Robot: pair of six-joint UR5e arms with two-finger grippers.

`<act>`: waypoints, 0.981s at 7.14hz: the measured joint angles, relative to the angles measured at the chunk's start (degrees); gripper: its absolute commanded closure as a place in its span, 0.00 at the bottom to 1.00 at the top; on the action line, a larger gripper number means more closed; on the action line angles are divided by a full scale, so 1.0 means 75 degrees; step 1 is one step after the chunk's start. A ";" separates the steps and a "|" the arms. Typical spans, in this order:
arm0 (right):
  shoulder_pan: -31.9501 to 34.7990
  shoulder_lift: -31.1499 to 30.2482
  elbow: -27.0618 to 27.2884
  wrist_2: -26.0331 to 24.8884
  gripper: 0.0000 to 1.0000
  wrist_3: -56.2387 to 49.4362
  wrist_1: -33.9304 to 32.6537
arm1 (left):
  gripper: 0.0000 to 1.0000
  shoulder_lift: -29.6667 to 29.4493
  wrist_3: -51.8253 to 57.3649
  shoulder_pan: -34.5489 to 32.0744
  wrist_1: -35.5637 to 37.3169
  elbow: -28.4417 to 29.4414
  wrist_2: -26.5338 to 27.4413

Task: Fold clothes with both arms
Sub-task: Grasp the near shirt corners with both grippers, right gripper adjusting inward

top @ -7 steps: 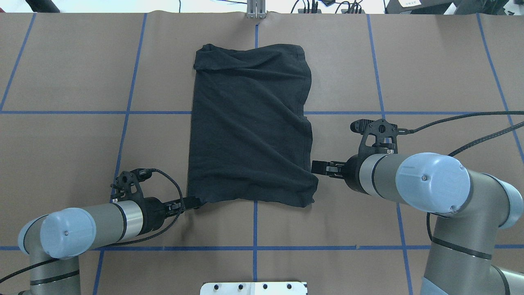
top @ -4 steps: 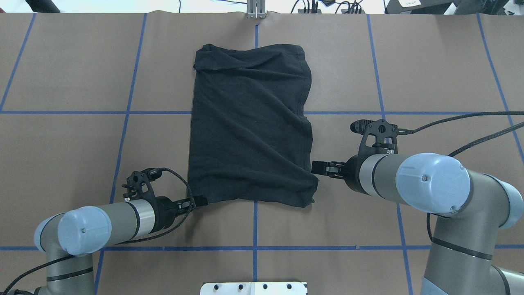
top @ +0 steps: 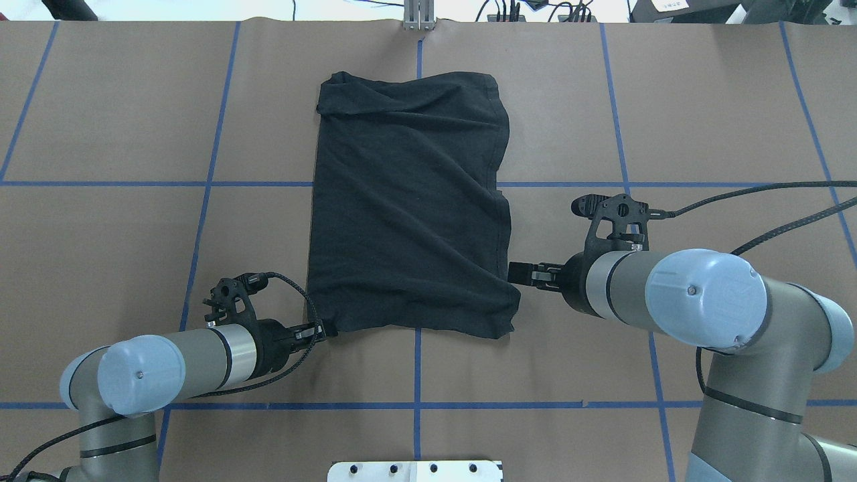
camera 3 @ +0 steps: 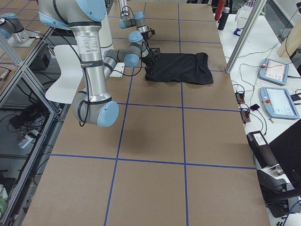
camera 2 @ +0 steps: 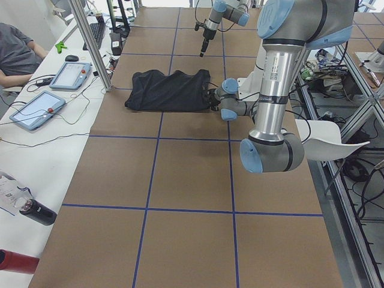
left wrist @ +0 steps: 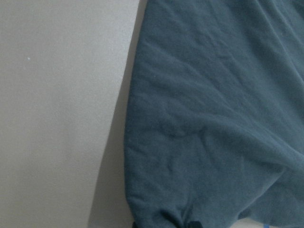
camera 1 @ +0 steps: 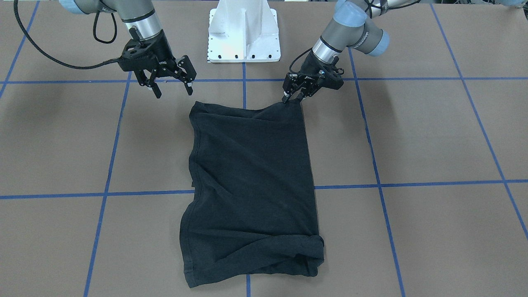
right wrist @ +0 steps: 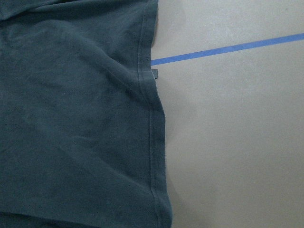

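The table [top: 100, 268] is covered in brown paper marked off by blue tape lines [top: 134, 183]. Two arms reach over it: the right arm [top: 703, 294] and the left arm [top: 167, 355], one from each near corner. One black T-shirt [top: 408, 201] lies between them at mid-table, folded into a wrinkled upright rectangle with only plain black cloth showing.

There are two grippers. The left gripper [top: 326, 329] is at the shirt's near left corner, its fingers still partly open, closing on that corner, which the front-facing view shows drawn up to a small peak. The right gripper [camera 1: 173, 90] hangs just beside the near right corner with its fingers spread wide and holding nothing, clear of the cloth.
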 measured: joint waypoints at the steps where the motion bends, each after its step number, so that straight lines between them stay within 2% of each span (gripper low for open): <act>1: -0.0042 0.0025 -0.0052 -0.0084 0.04 0.0165 0.0002 | 1.00 0.0006 0.0010 -0.0004 0.0005 -0.0029 -0.0002; 4: -0.0546 0.0252 -0.0362 -0.0528 0.04 0.2157 0.0004 | 1.00 -0.0005 0.0022 -0.0009 0.0009 -0.0060 -0.0007; 7: -0.1253 0.1076 -0.1246 -0.1412 0.04 0.3753 0.0000 | 1.00 0.0002 0.0006 -0.0009 0.0009 -0.0077 0.0006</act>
